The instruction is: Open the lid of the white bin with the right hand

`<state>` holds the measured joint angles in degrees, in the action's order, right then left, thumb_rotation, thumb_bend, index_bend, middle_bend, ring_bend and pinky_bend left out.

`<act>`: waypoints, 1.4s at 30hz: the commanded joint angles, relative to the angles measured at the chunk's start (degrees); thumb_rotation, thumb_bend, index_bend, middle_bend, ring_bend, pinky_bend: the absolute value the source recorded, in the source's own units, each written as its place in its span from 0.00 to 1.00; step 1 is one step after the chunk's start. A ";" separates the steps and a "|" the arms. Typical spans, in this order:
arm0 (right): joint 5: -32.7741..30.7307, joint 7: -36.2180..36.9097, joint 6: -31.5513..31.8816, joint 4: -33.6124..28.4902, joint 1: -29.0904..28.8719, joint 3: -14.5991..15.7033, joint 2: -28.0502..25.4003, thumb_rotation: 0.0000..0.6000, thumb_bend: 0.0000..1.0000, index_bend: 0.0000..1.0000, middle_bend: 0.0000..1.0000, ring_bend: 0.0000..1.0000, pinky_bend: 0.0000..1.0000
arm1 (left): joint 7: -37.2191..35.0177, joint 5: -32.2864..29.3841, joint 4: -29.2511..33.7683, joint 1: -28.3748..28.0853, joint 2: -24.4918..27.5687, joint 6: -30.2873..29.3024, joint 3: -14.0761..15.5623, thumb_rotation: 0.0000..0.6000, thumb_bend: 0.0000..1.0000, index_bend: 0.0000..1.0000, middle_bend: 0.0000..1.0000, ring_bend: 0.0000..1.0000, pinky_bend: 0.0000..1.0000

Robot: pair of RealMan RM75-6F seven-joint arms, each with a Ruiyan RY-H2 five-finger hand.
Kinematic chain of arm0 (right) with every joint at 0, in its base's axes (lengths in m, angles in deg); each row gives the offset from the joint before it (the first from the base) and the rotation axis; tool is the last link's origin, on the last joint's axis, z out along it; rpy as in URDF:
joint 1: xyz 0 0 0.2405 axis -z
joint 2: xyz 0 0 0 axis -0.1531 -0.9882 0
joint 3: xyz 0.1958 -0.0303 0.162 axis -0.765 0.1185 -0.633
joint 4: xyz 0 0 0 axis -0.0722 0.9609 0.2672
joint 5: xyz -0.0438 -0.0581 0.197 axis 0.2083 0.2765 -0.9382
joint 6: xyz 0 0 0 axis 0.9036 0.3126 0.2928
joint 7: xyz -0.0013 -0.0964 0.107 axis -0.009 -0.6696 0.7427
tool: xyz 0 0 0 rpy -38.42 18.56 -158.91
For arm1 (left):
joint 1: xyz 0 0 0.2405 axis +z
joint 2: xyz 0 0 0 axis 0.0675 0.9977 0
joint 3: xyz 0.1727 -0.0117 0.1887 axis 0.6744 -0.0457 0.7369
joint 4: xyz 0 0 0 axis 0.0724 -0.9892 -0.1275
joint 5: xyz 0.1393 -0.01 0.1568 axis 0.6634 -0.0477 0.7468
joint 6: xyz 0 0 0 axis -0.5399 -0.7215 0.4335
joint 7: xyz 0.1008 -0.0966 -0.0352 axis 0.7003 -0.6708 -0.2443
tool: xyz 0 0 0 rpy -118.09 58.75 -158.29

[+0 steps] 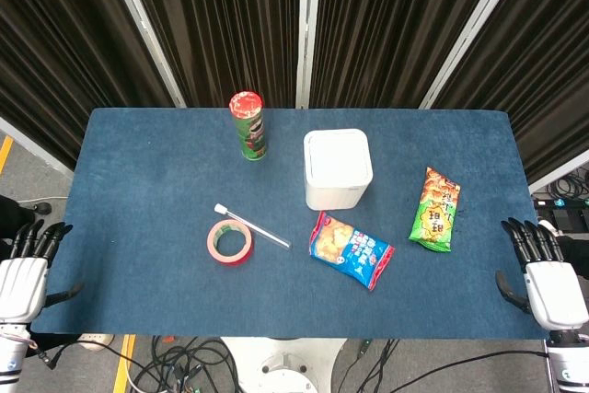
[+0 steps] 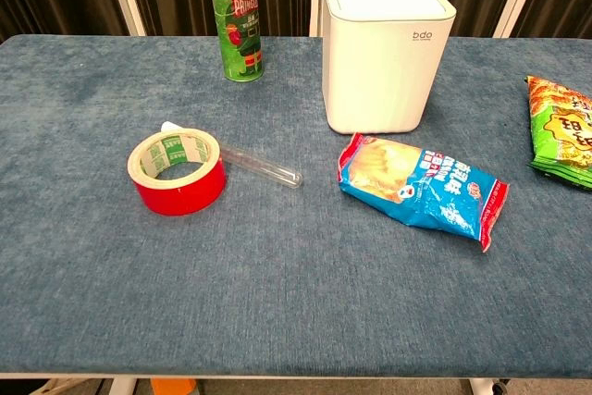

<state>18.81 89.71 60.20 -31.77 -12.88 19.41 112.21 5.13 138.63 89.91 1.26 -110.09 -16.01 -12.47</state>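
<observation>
The white bin (image 1: 337,170) stands upright near the middle of the blue table (image 1: 138,181), its lid (image 1: 337,156) down flat; the chest view shows the bin (image 2: 385,57) at the back, lid closed. My right hand (image 1: 543,269) hangs off the table's right edge, far from the bin, fingers apart and holding nothing. Off the left edge, my left hand (image 1: 28,264) is likewise open with nothing in it. Neither hand appears in the chest view.
A green Pringles can (image 1: 248,124) stands left of the bin. A red tape roll (image 1: 229,241) and a clear tube (image 1: 253,225) lie front left. A blue snack bag (image 1: 351,249) lies just before the bin, a green snack bag (image 1: 436,210) to its right.
</observation>
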 commanded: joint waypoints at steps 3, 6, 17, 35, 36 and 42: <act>-0.06 0.15 -0.69 -0.01 -0.40 -0.30 -0.06 1.00 0.34 0.03 0.05 0.00 0.00 | 0.32 -0.18 0.18 -0.05 -0.05 0.24 0.02 1.00 0.00 0.15 0.13 0.01 0.00; 0.17 0.51 -1.04 0.14 -0.55 -0.31 -0.18 1.00 0.34 0.03 0.05 0.00 0.00 | 0.65 0.00 0.46 -0.01 0.05 0.04 0.05 1.00 0.00 0.15 0.13 0.01 0.00; 4.03 -0.38 -11.72 -5.49 -11.18 -4.16 -3.70 1.00 0.34 0.02 0.06 0.00 0.00 | 0.77 0.81 1.07 -0.17 0.17 -0.40 0.00 1.00 0.00 0.15 0.13 0.01 0.00; -23.78 -17.07 -42.63 -2.26 -41.05 -16.78 7.98 1.00 0.32 0.18 0.16 0.00 0.00 | -1.32 0.62 -0.57 0.97 0.11 -1.34 0.56 1.00 0.00 0.15 0.13 0.01 0.00; -24.43 -17.39 -42.78 -1.93 -41.52 -16.74 8.39 1.00 0.32 0.18 0.16 0.00 0.00 | -1.42 0.57 -0.67 1.05 0.12 -1.39 0.58 1.00 0.00 0.15 0.13 0.01 0.00; -29.70 -20.78 -45.01 -0.61 -44.28 -14.95 9.85 1.00 0.32 0.24 0.21 0.00 0.00 | -1.83 0.63 -1.12 1.23 -0.03 -1.48 0.66 1.00 0.00 0.15 0.13 0.01 0.00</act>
<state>-9.53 70.05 16.03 -32.88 -56.35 3.78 121.54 3.31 139.24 88.80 2.49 -110.10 -17.48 -11.82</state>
